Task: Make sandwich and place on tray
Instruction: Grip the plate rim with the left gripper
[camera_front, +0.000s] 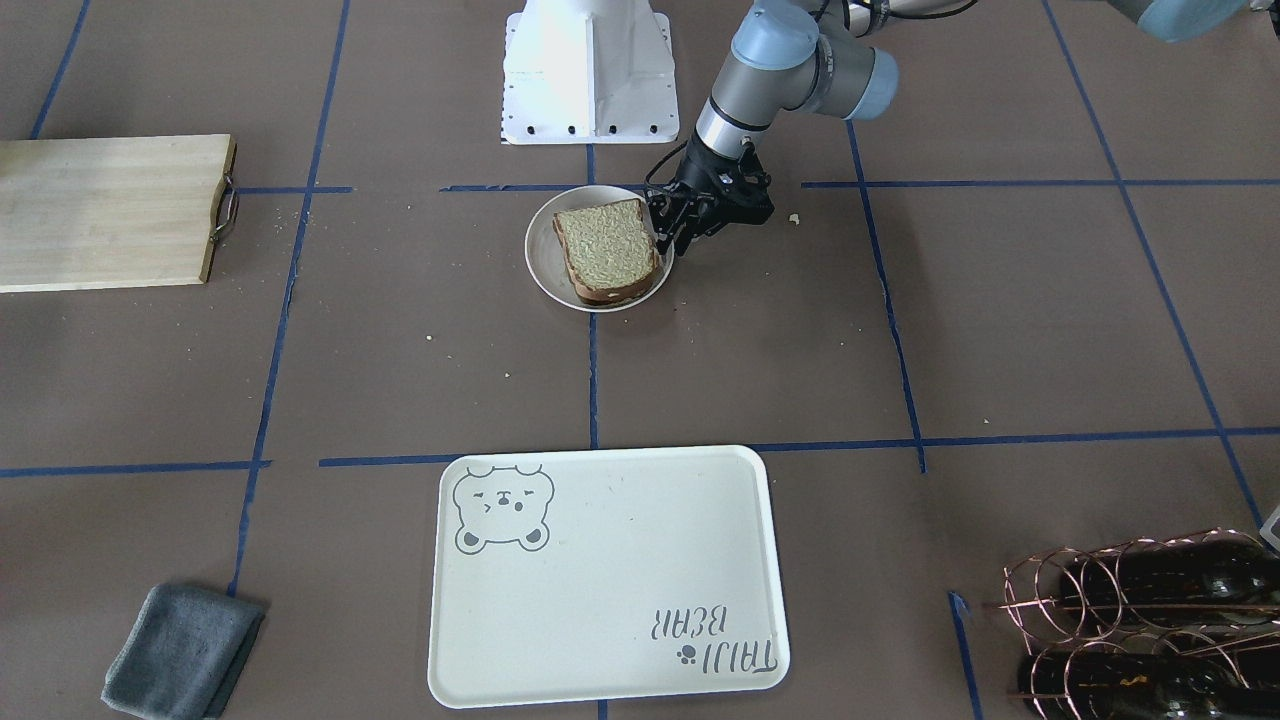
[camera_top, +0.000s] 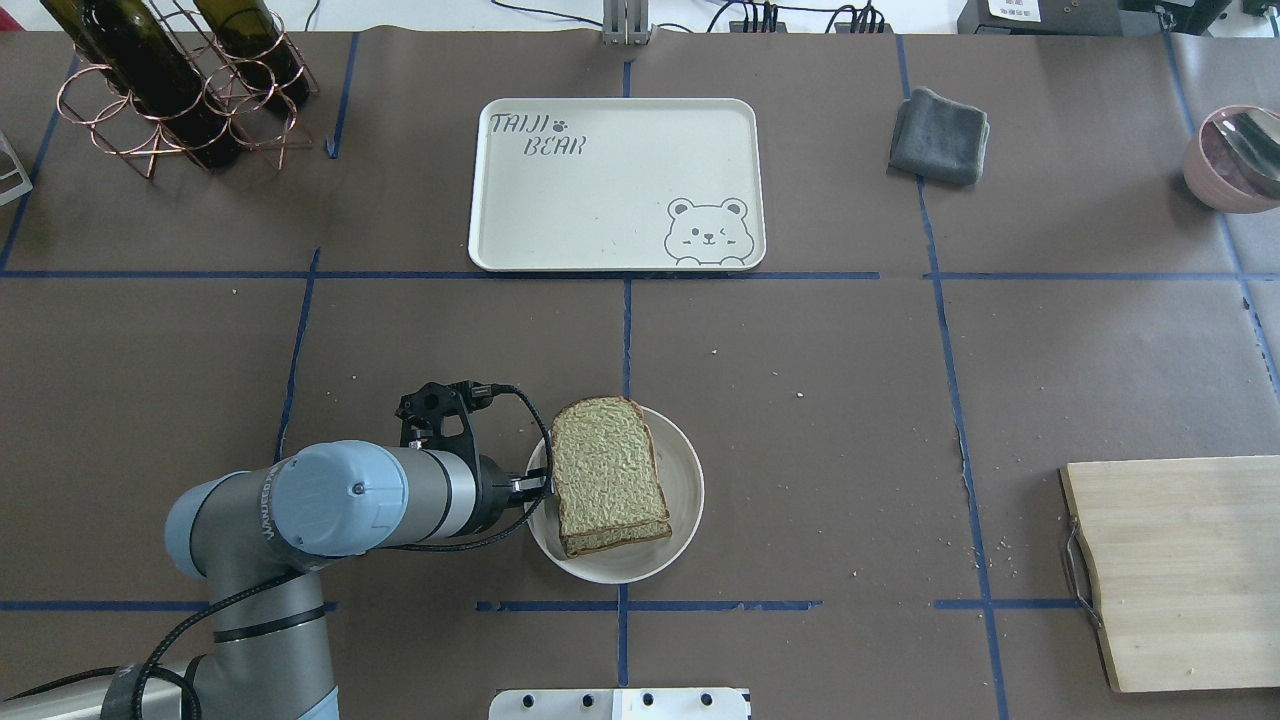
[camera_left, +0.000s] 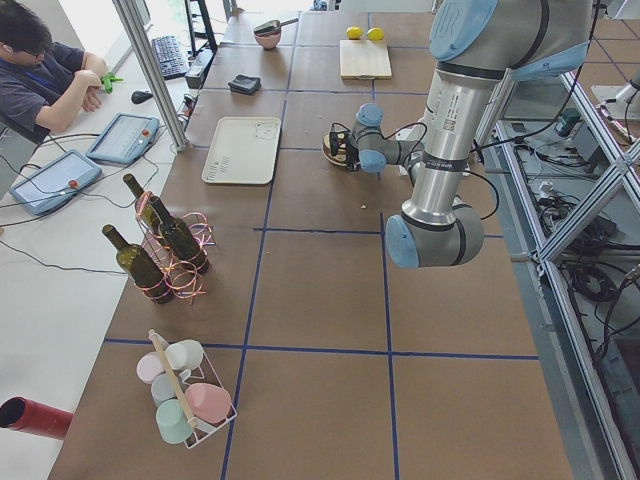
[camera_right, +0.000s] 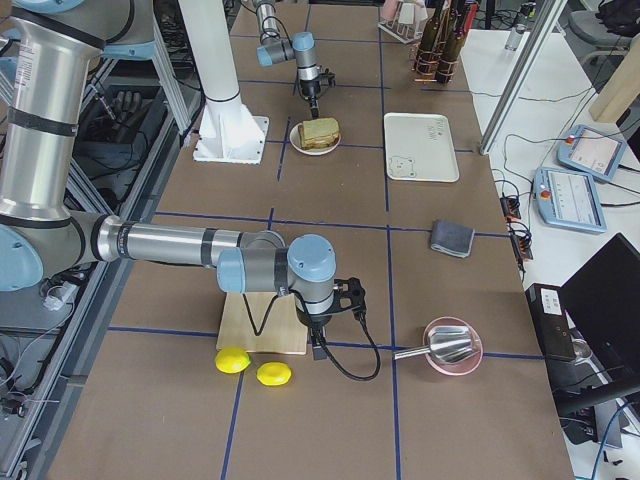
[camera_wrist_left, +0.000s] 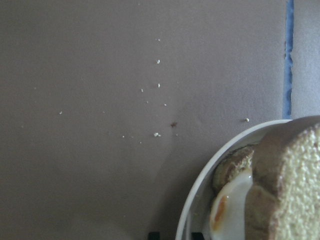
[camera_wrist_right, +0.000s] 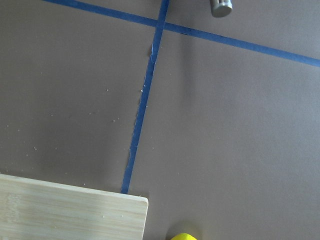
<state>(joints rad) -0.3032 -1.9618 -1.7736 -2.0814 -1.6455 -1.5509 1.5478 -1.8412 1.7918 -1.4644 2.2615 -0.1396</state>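
The sandwich (camera_front: 607, 248) lies on a small round off-white plate (camera_front: 540, 262) near the robot's base; it also shows in the overhead view (camera_top: 605, 470). In the left wrist view a white egg (camera_wrist_left: 225, 215) with orange yolk shows between the bread slices (camera_wrist_left: 290, 190). My left gripper (camera_front: 668, 243) is low at the plate's rim (camera_wrist_left: 200, 200), its jaws closing on that rim, one each side. The cream tray (camera_top: 600, 200) with the bear drawing lies bare at the far side. My right gripper (camera_right: 318, 350) hangs beside the cutting board; I cannot tell whether it is open.
A wooden cutting board (camera_top: 1180, 570) lies on the robot's right, with two lemons (camera_right: 250, 365) beside it. A grey cloth (camera_top: 940, 135) and a pink bowl (camera_top: 1235, 155) sit far right. A copper wine rack (camera_top: 170, 90) with bottles stands far left.
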